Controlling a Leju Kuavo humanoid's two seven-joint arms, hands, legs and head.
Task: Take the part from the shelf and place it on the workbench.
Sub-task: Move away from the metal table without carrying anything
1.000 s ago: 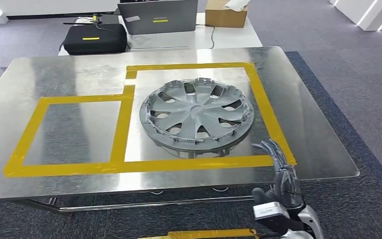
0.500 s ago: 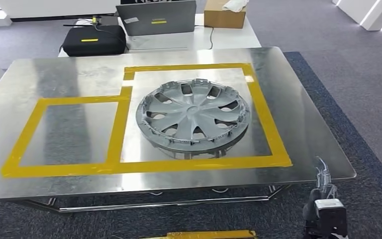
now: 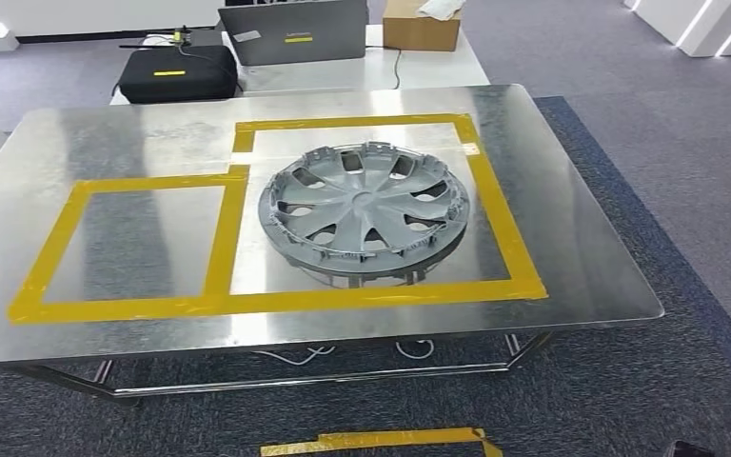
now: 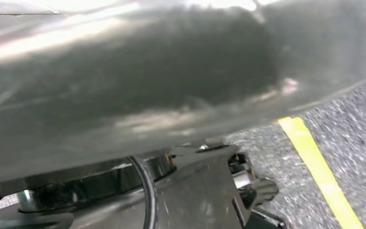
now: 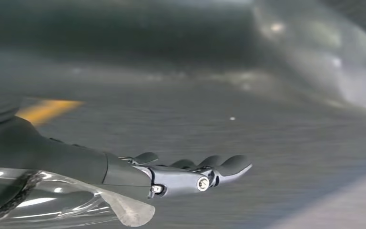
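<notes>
The hubcap [image 3: 363, 210] lies flat on the workbench [image 3: 581, 238], inside the larger of the two yellow tape [image 3: 504, 233] frames and clear of the tape on all sides, so the placing step looks done. In the right wrist view the right hand [image 5: 190, 174] hangs over blurred carpet with its fingers [image 5: 228, 164] stretched out straight and nothing between them. The left wrist view is blurred, showing the metal surface close by and a yellow floor line [image 4: 319, 167]; I cannot tell how the left hand's fingers lie. As I judge it, this is the closing stage: what remains is to bring the arms to rest and stay clear of the table edge.
</notes>
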